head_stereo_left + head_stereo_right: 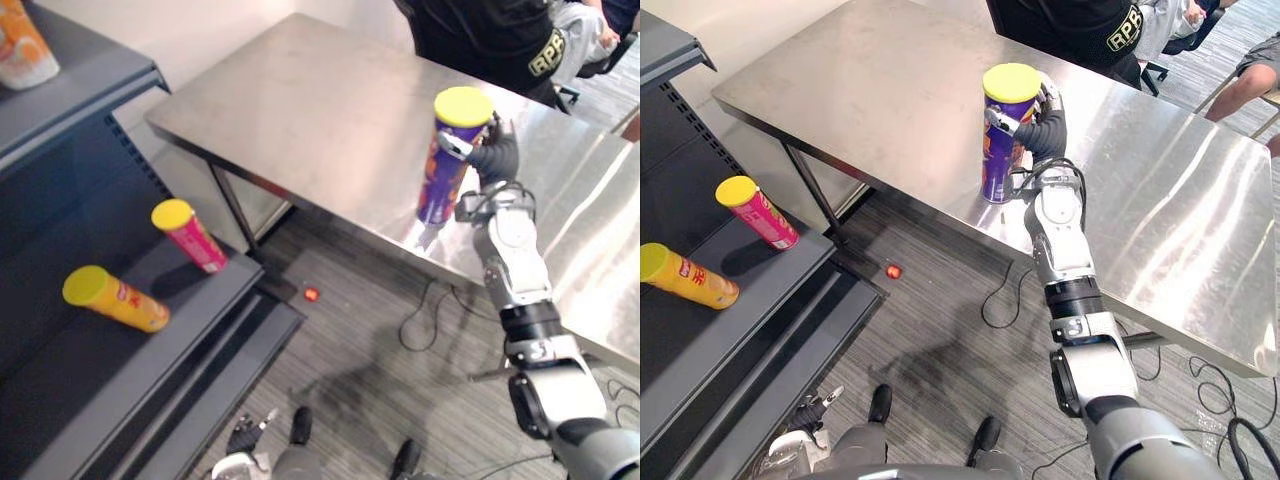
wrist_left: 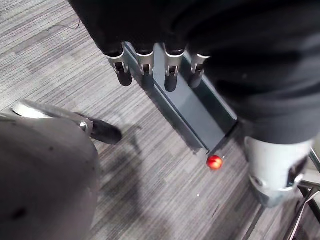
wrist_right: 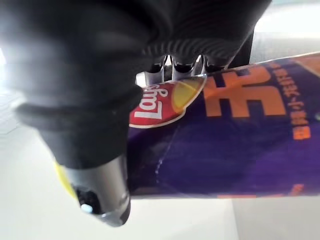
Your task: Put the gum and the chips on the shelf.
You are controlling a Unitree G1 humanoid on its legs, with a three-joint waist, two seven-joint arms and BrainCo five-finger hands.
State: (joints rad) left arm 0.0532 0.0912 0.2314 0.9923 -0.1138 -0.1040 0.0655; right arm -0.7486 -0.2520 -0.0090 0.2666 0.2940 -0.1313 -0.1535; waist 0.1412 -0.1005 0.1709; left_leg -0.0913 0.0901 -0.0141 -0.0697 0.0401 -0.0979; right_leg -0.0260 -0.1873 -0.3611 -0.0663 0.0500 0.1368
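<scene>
Right hand (image 1: 1044, 126) has fingers and thumb curled round the purple chips can (image 1: 1001, 150), yellow lid up, its base over the near edge of the steel table (image 1: 890, 90); whether it touches the surface is unclear. Left hand (image 2: 171, 76) hangs low over the floor, fingers relaxed and holding nothing, near a small red ball (image 2: 214, 161). On the dark shelf (image 1: 100, 370) stand a pink can (image 1: 192, 238) and a yellow can (image 1: 118, 300), apart from each other.
</scene>
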